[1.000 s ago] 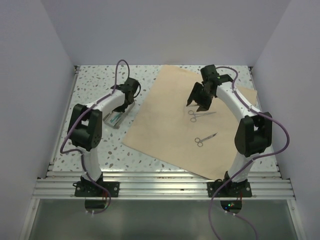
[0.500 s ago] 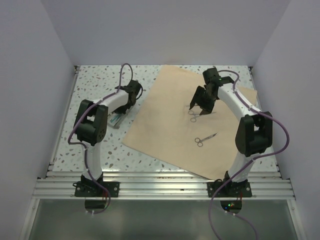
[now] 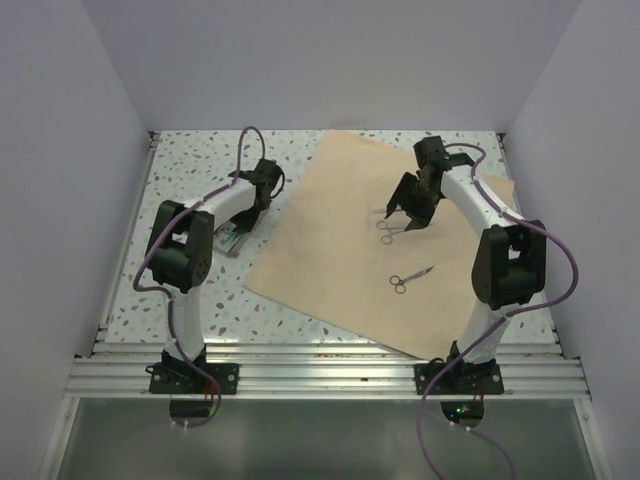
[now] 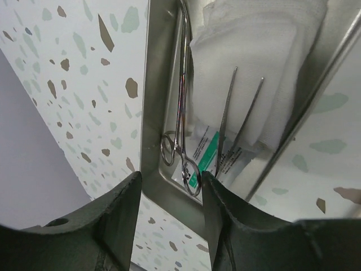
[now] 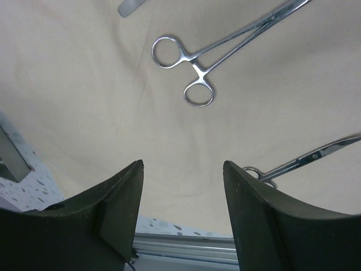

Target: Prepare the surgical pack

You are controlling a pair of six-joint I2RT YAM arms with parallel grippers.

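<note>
The tan wrap sheet (image 3: 340, 240) lies spread across the table's middle and right. The silver tray (image 3: 230, 241) sits left of it on the speckled top. My left gripper (image 4: 171, 183) hangs open just above the tray's corner (image 4: 152, 84). Below it in the tray lie a scissor-handled instrument (image 4: 181, 101), two thin steel ones (image 4: 225, 124) and white gauze (image 4: 254, 56). My right gripper (image 5: 183, 169) is open above the wrap (image 5: 84, 84), holding nothing. One instrument (image 5: 194, 73) lies just ahead of it and another (image 5: 304, 161) beside its right finger.
A green-printed packet (image 4: 206, 155) lies in the tray under the instruments. All three loose instruments (image 3: 388, 232) (image 3: 410, 277) rest on the wrap's right half. White walls close in the sides and back. An aluminium rail (image 3: 320, 375) runs along the near edge.
My left arm has drawn in over the tray and its jaws have opened. My right gripper has shifted slightly right and closer to the upper instrument on the wrap.
</note>
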